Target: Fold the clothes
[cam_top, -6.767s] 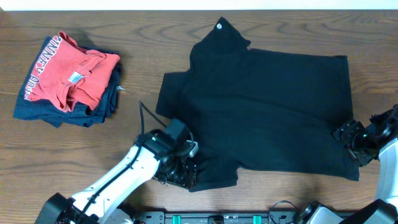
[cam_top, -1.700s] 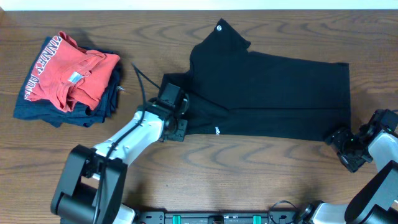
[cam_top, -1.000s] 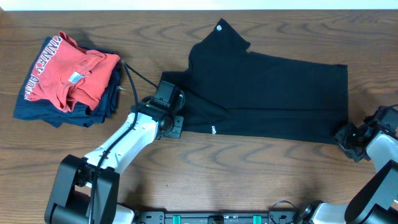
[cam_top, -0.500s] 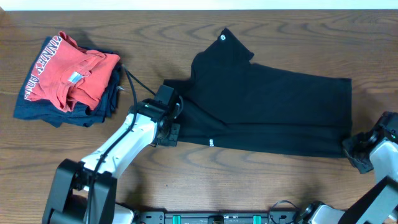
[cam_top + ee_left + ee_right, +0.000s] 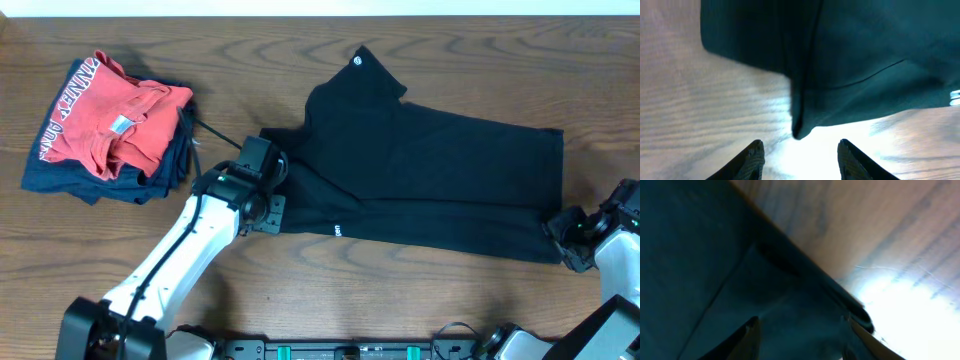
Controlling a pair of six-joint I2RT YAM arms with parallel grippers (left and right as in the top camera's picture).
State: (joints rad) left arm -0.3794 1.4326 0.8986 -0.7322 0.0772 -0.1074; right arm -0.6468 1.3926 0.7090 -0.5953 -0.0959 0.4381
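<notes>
At the far left of the wooden surface a red shirt lies crumpled on a folded navy garment. Just right of that pile, the left gripper hovers at the left end of the black T-shirt. In the left wrist view, the gripper has its fingers spread with only bare wood between them. A folded corner of the T-shirt lies just ahead of the tips, untouched.

The T-shirt lies across the middle of the surface, its lower part folded up into a long band. One sleeve points to the far edge and carries a small round white tag. Tiny white print shows near the front fold.

The right gripper sits at the T-shirt's lower right corner. Its wrist view shows this gripper also spread, over the fabric's edge without pinching it.
</notes>
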